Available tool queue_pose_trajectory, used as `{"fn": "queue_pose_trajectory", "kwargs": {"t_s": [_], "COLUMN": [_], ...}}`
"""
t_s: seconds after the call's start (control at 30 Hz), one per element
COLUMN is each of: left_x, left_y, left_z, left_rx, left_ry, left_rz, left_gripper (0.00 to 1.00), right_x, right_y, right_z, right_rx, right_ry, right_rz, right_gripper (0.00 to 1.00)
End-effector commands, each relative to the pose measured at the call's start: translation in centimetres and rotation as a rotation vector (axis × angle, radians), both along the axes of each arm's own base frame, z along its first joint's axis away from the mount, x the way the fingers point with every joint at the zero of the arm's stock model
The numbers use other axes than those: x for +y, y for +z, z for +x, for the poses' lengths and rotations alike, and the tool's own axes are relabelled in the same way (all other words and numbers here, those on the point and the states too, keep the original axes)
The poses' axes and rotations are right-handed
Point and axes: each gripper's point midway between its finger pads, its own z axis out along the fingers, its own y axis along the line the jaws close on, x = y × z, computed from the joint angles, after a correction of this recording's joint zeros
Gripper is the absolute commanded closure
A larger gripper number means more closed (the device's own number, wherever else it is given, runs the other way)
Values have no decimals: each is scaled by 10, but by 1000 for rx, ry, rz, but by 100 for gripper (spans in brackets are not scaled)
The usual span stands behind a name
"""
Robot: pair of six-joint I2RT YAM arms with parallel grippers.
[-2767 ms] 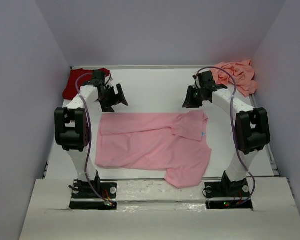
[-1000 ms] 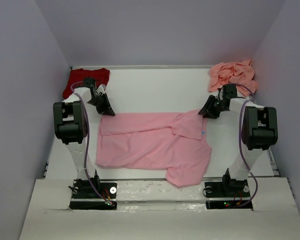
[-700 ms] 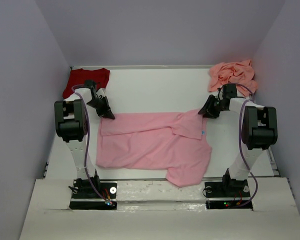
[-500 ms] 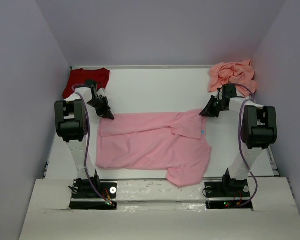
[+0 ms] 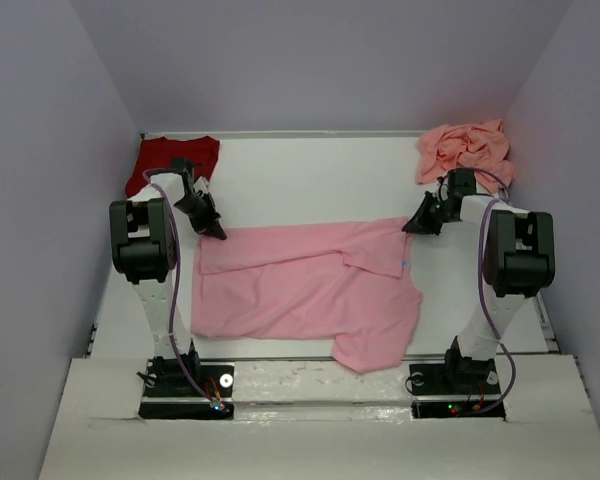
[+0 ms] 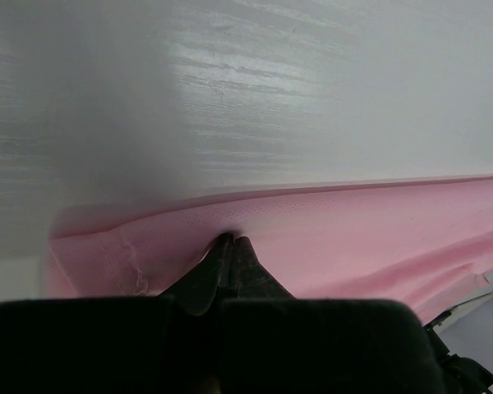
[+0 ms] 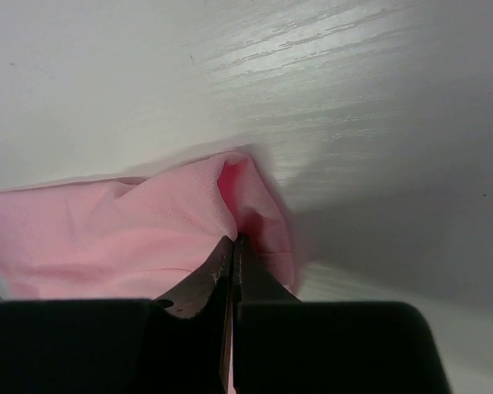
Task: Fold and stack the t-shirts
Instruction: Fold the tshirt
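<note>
As the left end effector (image 6: 230,240) pinches the pink t-shirt (image 5: 300,290), the right end effector (image 7: 232,240) clamps its corner.

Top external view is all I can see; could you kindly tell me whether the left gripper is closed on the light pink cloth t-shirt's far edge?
Observer: Yes; the left wrist view shows the left gripper shut, its tips pinching the light pink cloth t-shirt just inside that edge.
Operator: Thank you; and the other side?
Observer: The right wrist view shows the right gripper shut on a raised fold at the shirt's corner.
</note>
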Motion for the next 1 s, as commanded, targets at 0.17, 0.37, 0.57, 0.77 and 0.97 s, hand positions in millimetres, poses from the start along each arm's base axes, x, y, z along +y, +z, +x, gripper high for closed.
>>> {"fn": "queue_pose_trajectory", "kwargs": {"t_s": [0.17,0.37,0.57,0.77,0.97], "left_x": [28,29,29,22,11], "left_y": [-27,-28,-27,-24,-11], "left_z": [-10,-11,-5,16,45], "left_rx": [72,73,62,12,-31], "left_ry": [27,26,28,46,33], "left_rz": [117,115,113,61,9], "left_gripper": [100,100,100,100,100], "right_x": [-17,-16,-15,-8,-4], "right_y": [12,10,29,50,36], "right_z": [17,15,10,-9,-18], "right_rx": [-57,-44,-56,-67,-32], "right_ry": [-21,-24,-21,-19,-5], "right_rz": [-37,-27,-28,1,21], "right_gripper": [100,73,65,64,64]}}
